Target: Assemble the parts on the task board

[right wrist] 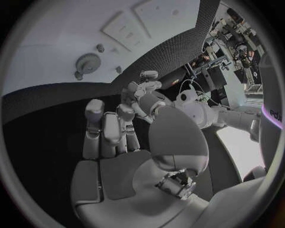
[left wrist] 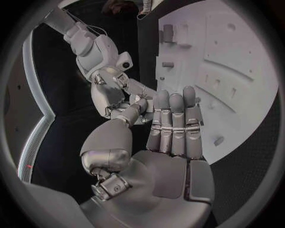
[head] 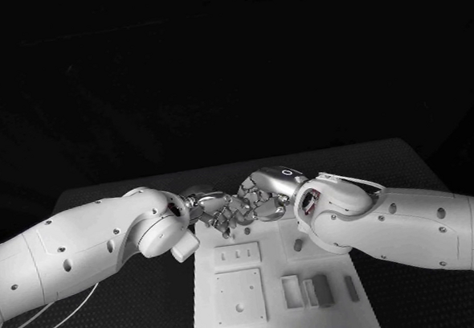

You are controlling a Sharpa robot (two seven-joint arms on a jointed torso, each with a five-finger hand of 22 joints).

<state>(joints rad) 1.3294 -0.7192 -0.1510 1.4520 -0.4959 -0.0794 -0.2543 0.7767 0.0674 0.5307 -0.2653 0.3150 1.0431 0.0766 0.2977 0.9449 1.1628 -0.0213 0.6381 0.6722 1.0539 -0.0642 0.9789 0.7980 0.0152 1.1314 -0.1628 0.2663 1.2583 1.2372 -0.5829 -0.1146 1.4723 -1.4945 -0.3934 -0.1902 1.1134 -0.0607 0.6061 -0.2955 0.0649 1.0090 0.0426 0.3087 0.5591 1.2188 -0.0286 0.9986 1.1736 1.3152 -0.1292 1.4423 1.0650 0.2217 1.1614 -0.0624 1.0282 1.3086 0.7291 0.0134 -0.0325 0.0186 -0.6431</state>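
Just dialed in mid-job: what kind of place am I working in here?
Most likely a robotics lab test bench, not a factory line. A white task board with small parts lies on a black table, dark backdrop behind it, and the right wrist view shows cluttered equipment racks beyond the table.

1. Table point(head: 129, 323): black, with a fine woven texture. Its far edge runs straight across the head view, above the middle of the picture.
2. Backdrop point(head: 224, 60): behind the table the space is uniformly dark. No wall, floor or window can be made out in it.
3. Light: falls from above onto the table centre and fades toward the far edge and the corners.
4. Room point(right wrist: 237, 42): beyond the table edge, the right wrist view shows a cluttered area with dark equipment and cables. Details are too small to identify.
5. Bright panel point(right wrist: 243, 142): a pale lit surface lies beside that area.
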